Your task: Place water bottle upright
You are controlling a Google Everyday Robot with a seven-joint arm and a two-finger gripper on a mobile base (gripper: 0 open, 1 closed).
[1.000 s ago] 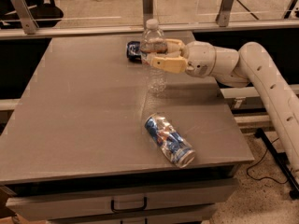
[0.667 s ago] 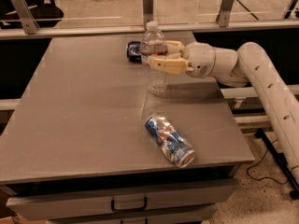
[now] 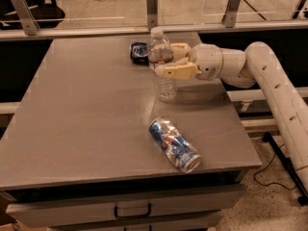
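The water bottle [image 3: 165,83] stands upright on the grey table [image 3: 82,105], right of centre towards the back. It is clear and ribbed, with a white cap and a red-and-dark label band. My gripper [image 3: 165,60] reaches in from the right at label height. Its tan fingers [image 3: 175,71] sit on either side of the bottle's upper body and are opening around it. The bottle's base appears to rest on the table top.
A crushed blue-and-silver can [image 3: 174,144] lies on its side near the front right edge. A dark blue crushed can [image 3: 138,52] lies just behind the bottle. Metal rail posts [image 3: 152,6] stand along the back. A drawer handle [image 3: 132,211] is below the front edge.
The gripper has opened. The gripper and the upright bottle have moved slightly to the front and right on the table.
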